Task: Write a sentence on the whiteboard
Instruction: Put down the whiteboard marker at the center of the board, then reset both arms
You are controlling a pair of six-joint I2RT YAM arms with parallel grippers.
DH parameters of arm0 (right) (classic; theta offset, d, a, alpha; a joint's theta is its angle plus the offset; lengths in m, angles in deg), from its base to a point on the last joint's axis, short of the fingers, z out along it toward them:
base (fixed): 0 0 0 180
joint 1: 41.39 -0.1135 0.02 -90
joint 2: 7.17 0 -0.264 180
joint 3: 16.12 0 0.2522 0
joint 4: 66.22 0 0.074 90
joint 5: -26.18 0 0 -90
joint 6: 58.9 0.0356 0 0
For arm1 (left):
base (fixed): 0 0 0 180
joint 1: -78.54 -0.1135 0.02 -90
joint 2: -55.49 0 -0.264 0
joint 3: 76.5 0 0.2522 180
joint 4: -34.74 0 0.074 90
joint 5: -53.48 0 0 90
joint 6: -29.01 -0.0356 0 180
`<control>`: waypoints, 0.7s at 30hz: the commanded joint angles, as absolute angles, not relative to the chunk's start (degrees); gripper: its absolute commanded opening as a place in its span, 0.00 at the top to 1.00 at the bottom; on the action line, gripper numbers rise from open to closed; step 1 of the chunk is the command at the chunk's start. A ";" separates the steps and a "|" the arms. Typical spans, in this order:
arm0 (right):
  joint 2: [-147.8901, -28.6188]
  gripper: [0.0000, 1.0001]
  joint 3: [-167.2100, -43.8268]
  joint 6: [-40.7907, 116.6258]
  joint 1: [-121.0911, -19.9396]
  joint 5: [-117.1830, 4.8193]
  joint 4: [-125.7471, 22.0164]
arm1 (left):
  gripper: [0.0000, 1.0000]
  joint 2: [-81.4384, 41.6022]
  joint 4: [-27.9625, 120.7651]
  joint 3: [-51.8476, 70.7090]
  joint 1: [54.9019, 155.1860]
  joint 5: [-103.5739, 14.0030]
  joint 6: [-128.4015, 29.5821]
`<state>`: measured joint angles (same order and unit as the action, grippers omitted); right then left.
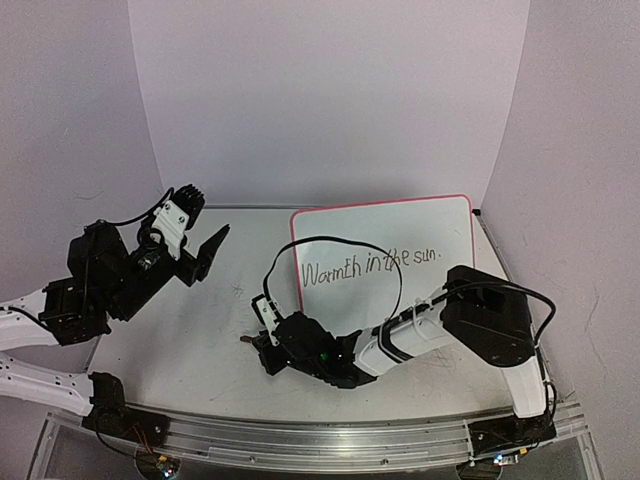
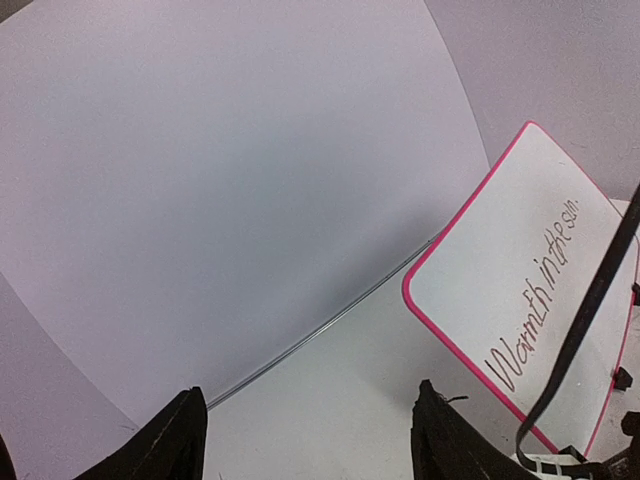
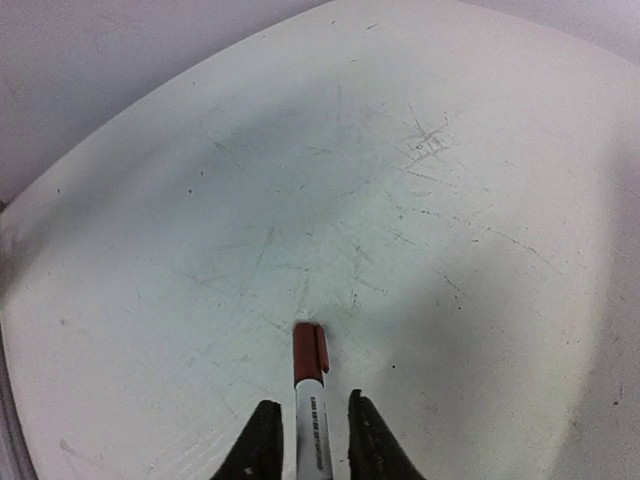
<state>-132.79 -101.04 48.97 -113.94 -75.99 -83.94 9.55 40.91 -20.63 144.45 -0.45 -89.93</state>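
Top external: whiteboard [image 1: 400, 225] long axis left-right; left gripper [image 1: 205, 216] wide, empty; right gripper [image 1: 252, 343] narrow astride marker [image 3: 311, 425], grip unclear.

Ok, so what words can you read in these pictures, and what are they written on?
"Warmth in the sun." is handwritten in dark ink on the whiteboard.
Small dark print runs along the white barrel of the marker, but it is too blurred to read.
There is no other writing, number or sign to read in any view.

Left arm [image 1: 110, 275] and right arm [image 1: 420, 335]: chunky black housings, white links; thin black cable [image 1: 335, 238] loops mid-frame; black fingers [image 2: 170, 445].
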 commanded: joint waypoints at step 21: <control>-73.67 0.02 -88.22 49.61 -108.98 -94.29 -56.36 | 0.14 -1.23 39.85 -2.52 143.03 6.95 -69.13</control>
<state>-79.98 -85.47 50.99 -113.70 -88.10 -69.88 1.01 41.59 -7.90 143.41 3.80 -77.15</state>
